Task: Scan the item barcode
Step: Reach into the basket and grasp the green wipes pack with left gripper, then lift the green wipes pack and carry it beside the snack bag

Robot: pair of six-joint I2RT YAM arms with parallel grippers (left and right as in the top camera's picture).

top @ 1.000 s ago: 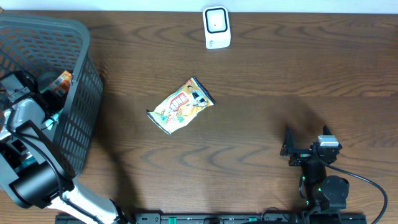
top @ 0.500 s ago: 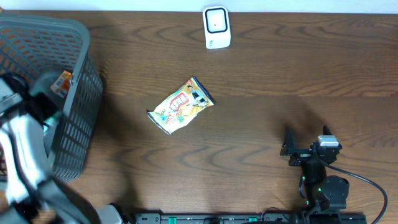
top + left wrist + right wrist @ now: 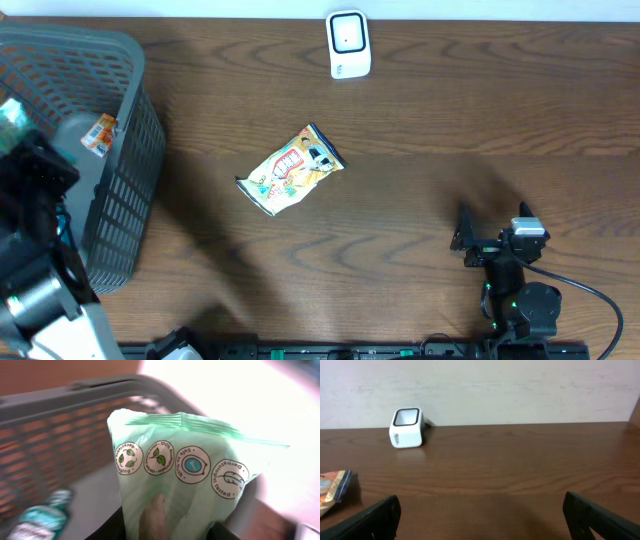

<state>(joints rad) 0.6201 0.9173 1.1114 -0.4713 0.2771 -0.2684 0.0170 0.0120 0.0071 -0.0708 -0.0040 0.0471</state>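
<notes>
At the far left of the overhead frame, the left jaws are partly closed on a pale green pouch (image 3: 185, 480) — apparently held above the grey basket (image 3: 120, 180). The right jaws stand wide open and empty at lower right of the tabletop (image 3: 450, 120); the white scanner (image 3: 348, 44) sits top centre — well apart from both.
</notes>
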